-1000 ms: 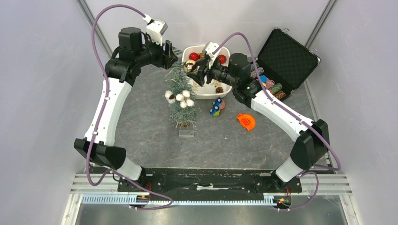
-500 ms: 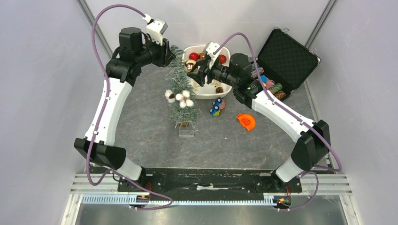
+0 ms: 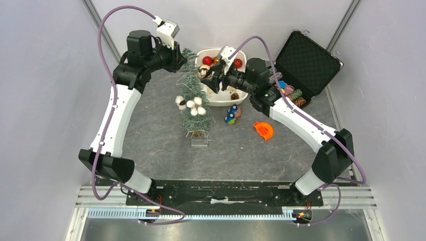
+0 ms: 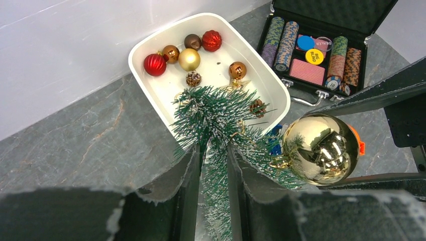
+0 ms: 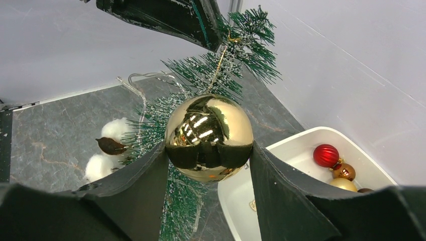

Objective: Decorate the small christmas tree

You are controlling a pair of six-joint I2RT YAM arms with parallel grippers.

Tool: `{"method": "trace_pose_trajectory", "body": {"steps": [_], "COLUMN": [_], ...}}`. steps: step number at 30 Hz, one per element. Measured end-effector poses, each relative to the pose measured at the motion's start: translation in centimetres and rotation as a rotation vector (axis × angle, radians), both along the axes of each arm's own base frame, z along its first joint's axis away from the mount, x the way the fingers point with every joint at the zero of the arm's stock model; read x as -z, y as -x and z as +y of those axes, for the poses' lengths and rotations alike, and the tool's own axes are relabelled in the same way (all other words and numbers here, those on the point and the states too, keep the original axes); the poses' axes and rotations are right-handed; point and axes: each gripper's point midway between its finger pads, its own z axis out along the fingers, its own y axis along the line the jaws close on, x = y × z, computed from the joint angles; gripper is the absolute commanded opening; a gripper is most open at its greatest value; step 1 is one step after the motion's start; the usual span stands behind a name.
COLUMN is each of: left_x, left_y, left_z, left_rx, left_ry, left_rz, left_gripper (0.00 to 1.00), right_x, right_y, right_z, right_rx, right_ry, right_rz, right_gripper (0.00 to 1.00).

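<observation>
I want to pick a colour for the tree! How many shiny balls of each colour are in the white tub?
Red baubles: 2
Copper baubles: 2
Gold bauble: 1
Dark brown bauble: 1
Total: 6 showing in the white tub; the small christmas tree may hide more.

Tree (image 3: 193, 103) and the left gripper (image 3: 181, 56) clamping it block the way ahead of the right gripper (image 3: 207, 75) and its ball (image 5: 208, 133); tray (image 3: 221, 104) beneath, rightward; bare table (image 3: 150, 130) leftward

Both arms forward, left hand (image 4: 213, 154) tight on the small christmas tree (image 4: 217, 108), right hand (image 5: 208, 153) around a gold bauble (image 5: 208, 131).
</observation>
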Motion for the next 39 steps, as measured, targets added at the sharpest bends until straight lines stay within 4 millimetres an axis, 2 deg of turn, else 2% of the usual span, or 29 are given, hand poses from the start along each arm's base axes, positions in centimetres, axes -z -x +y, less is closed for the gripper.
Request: {"method": "trace_pose_trajectory", "body": {"steps": [7, 31, 39], "left_x": [0.0, 0.1, 0.0], "left_y": [0.1, 0.7, 1.1], "left_z": [-0.1, 0.0, 0.0], "left_rx": [0.006, 0.009, 0.017], "left_ry": [0.003, 0.003, 0.006], "left_rz": [-0.001, 0.002, 0.000], "left_gripper": [0.31, 0.32, 0.36], "right_x": [0.0, 0.1, 0.2], "right_y": [0.0, 1.0, 1.3], "right_z": [0.0, 0.1, 0.1], "right_rx": [-0.002, -0.026, -0.033], "right_ry": [-0.001, 0.006, 0.010], "right_rz": [0.000, -0.002, -0.004], "right_gripper": [0.64, 0.72, 0.76]}}
